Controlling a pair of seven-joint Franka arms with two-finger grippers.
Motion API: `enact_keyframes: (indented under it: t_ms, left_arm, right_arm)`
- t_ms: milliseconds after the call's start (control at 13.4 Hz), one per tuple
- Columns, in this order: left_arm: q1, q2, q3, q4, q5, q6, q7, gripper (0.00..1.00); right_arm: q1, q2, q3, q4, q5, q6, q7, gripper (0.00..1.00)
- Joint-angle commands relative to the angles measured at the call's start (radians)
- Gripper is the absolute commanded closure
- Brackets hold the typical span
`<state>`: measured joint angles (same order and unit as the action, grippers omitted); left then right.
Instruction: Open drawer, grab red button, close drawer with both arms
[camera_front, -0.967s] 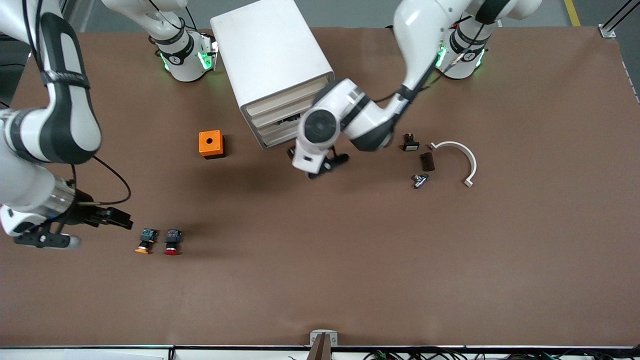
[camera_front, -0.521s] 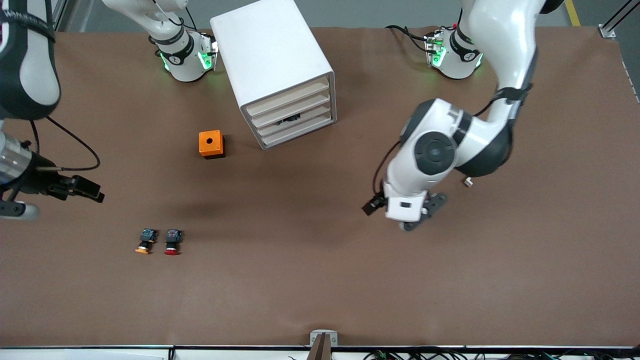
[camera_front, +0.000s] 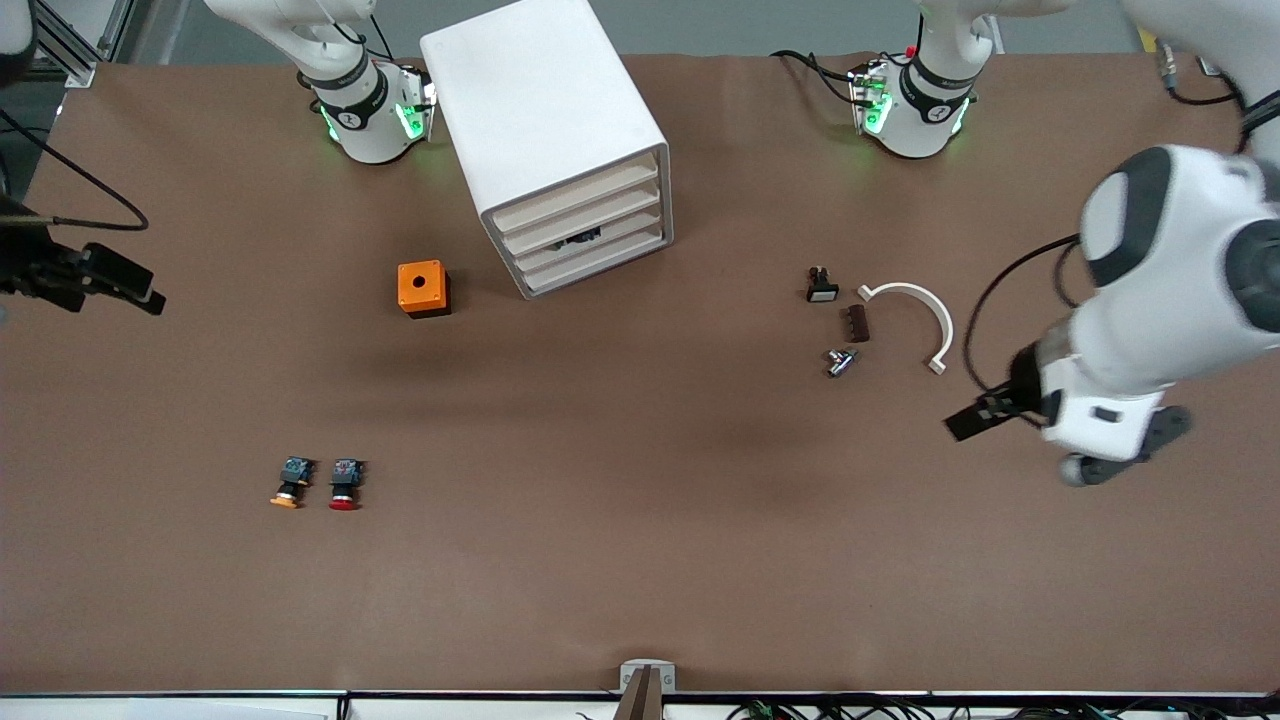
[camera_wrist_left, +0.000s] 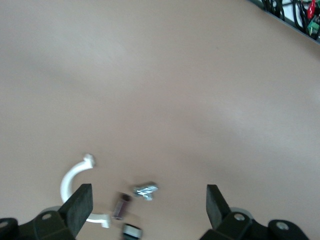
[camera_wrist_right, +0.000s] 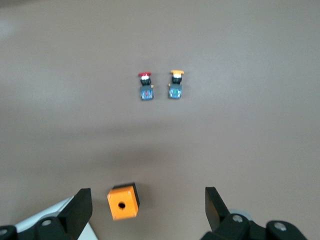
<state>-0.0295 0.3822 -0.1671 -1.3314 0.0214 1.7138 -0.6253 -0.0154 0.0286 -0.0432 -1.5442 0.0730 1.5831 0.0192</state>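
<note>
Red-capped push-button with black body (camera_front: 343, 484) is seen lying on the brown counter (camera_front: 640, 560) toward the right arm's end, well apart from the spread, empty right gripper (camera_wrist_right: 145, 212); the left gripper (camera_wrist_left: 148, 207) is likewise spread and empty over that arm's end.

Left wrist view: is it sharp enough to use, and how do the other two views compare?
Left wrist view: smeared, the white curved piece and small parts soft. Right wrist view: sharper, the button and orange cube distinct. Front view: evenly lit and crisp on the table, though the left arm shows blurred edges.
</note>
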Motion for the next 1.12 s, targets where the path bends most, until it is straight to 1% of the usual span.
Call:
enact_keyframes:
  t_ms: [0,149,223,298,447,521,595,744,819,1042]
  left_arm:
    - [0.066,-0.06,-0.012,-0.014,0.023,-0.058,0.109,0.0]
    - [0.095,-0.083,-0.017,-0.008,0.025,-0.094,0.197,0.0]
    - [0.101,-0.115,-0.017,-0.008,0.025,-0.109,0.228,0.0]
    - [0.097,-0.15,-0.012,-0.009,0.025,-0.127,0.234,0.0]
    - [0.094,-0.19,0.003,-0.026,0.023,-0.14,0.263,0.0]
    - [0.092,-0.218,0.011,-0.046,0.022,-0.166,0.301,0.0]
    - [0.098,-0.256,0.012,-0.086,0.022,-0.177,0.361,0.0]
    - [0.098,-0.33,0.052,-0.164,0.011,-0.175,0.471,0.0]
    - [0.098,-0.362,0.063,-0.195,0.011,-0.175,0.492,0.0]
    - [0.1,-0.449,0.063,-0.281,0.011,-0.169,0.495,0.0]
  right_arm:
    - [-0.012,0.008,0.022,0.073,-0.009,-0.069,0.005,0.0]
    - [-0.02,0.013,0.019,0.066,-0.004,-0.061,0.005,0.0]
    - [-0.029,0.014,0.019,0.067,-0.001,-0.06,0.002,0.0]
    - [-0.023,0.013,0.02,0.07,-0.009,-0.06,0.005,0.0]
    - [-0.023,0.013,0.022,0.073,-0.012,-0.06,0.004,0.0]
    - [-0.027,0.014,0.022,0.073,-0.001,-0.061,0.005,0.0]
    - [-0.029,0.013,0.02,0.073,0.001,-0.061,0.005,0.0]
    - [-0.029,0.013,0.019,0.07,0.001,-0.065,0.005,0.0]
    - [-0.029,0.013,0.019,0.072,0.001,-0.064,0.005,0.0]
    - [-0.031,0.011,0.019,0.069,0.001,-0.06,0.005,0.0]
